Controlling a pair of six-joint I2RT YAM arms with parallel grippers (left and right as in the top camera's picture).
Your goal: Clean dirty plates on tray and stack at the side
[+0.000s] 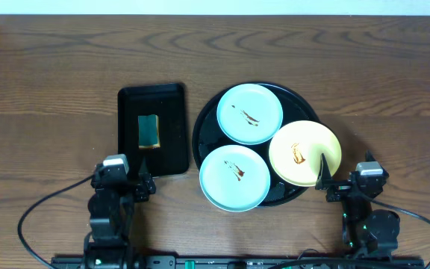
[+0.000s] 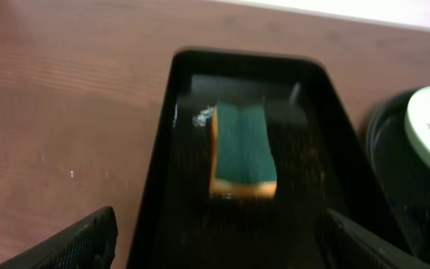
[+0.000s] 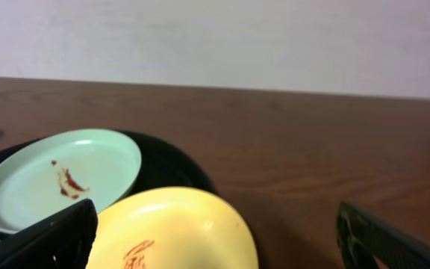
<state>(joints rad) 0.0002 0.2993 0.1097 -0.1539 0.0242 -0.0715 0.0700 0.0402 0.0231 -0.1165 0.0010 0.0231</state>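
The round black tray (image 1: 206, 123) holds three dirty plates with brown smears: a mint-blue plate (image 1: 249, 112) at the back, a mint-blue plate (image 1: 234, 177) at the front left and a yellow plate (image 1: 304, 152) at the right. My left gripper (image 1: 142, 183) is open and empty at the near end of a rectangular black tray (image 1: 172, 101) that holds a green-and-yellow sponge (image 1: 148, 131). In the left wrist view the sponge (image 2: 242, 150) lies ahead of the open jaws (image 2: 219, 243). My right gripper (image 1: 334, 181) is open and empty beside the yellow plate's near right edge (image 3: 174, 228).
Brown wooden table (image 1: 51, 82) all round. A pale wall (image 3: 215, 37) runs behind the table's far edge. Arm bases and cables sit along the front edge.
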